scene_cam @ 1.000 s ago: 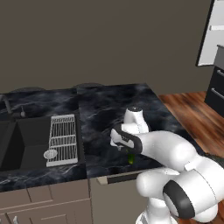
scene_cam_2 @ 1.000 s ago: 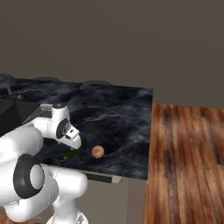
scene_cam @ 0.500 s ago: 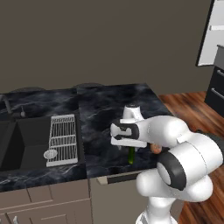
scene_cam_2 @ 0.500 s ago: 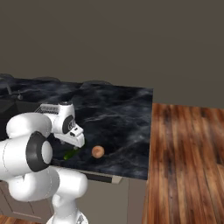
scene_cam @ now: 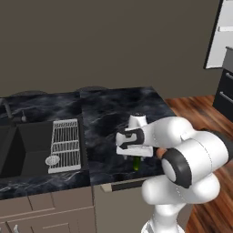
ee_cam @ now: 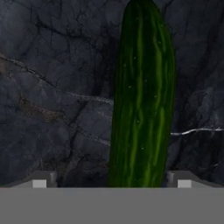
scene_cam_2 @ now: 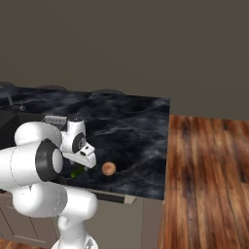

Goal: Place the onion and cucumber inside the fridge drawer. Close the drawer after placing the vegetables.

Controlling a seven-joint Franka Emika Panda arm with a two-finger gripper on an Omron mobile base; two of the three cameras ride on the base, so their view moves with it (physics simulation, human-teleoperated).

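The dark green cucumber (ee_cam: 142, 100) lies on the black marble counter (scene_cam: 104, 113) near its front edge, also seen as the cucumber (scene_cam: 136, 164) and cucumber (scene_cam_2: 77, 171) under the hand. My gripper (ee_cam: 111, 181) points down over it, open, one fingertip (ee_cam: 41, 180) standing well off one side and the other fingertip (ee_cam: 181, 180) close to the other side. From the bases, the gripper (scene_cam: 135, 156) and gripper (scene_cam_2: 83, 164) sit just above the cucumber. The orange-brown onion (scene_cam_2: 109, 168) rests on the counter just right of the hand. The fridge drawer shows at the far right.
A dark sink (scene_cam: 18, 145) with a white wire rack (scene_cam: 65, 143) beside it takes the counter's left part. The counter ends at the right over wooden floor (scene_cam_2: 209, 185). A fridge door (scene_cam: 218, 36) and dark drawers (scene_cam: 225, 91) show at the far right.
The arm's elbow and upper links have swung round toward the right while the hand stayed low over the cucumber. The cucumber and onion have not moved.
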